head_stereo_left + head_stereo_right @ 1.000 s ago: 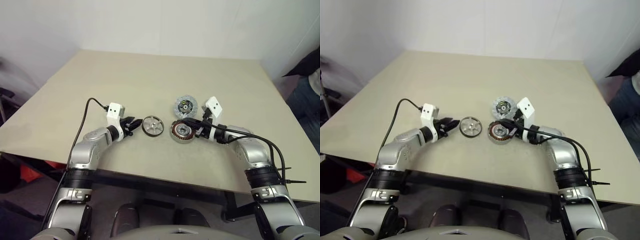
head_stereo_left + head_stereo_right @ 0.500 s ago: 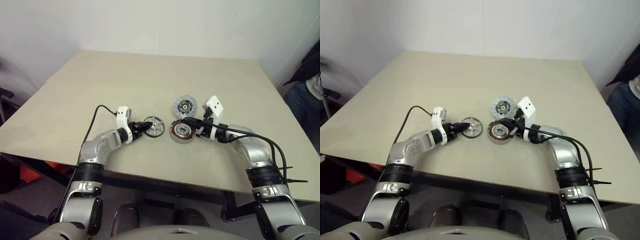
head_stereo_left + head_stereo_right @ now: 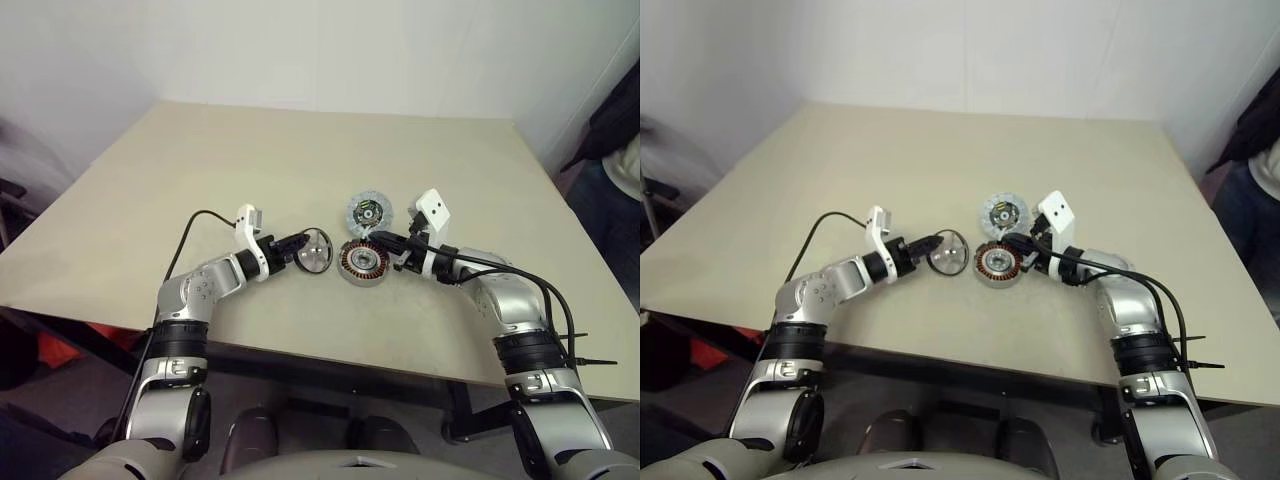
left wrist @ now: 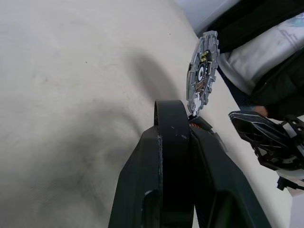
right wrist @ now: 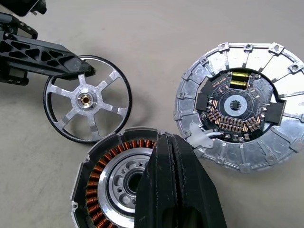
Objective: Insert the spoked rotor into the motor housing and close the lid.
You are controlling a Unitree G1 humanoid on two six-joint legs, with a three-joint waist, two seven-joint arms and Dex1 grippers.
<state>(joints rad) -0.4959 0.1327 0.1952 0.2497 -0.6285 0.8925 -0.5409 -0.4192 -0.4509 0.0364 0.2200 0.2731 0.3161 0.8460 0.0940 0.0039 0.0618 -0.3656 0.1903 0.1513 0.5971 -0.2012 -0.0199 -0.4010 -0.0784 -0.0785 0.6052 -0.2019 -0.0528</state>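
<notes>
The left gripper (image 3: 297, 242) had its 2 fingers pinched on the dark rim of the spoked rotor (image 3: 316, 250), which was tilted up off the tabletop (image 3: 250, 160) (one edge raised). The rotor stood just beside the motor housing (image 3: 361, 262), near the middle of the tabletop toward its front edge. The right gripper (image 3: 378, 239) was fully closed with nothing between its fingers, resting over the housing's rim. The lid (image 3: 371, 212) lay flat just behind the housing.

Head cameras look down; wrist cameras sit close.
</notes>
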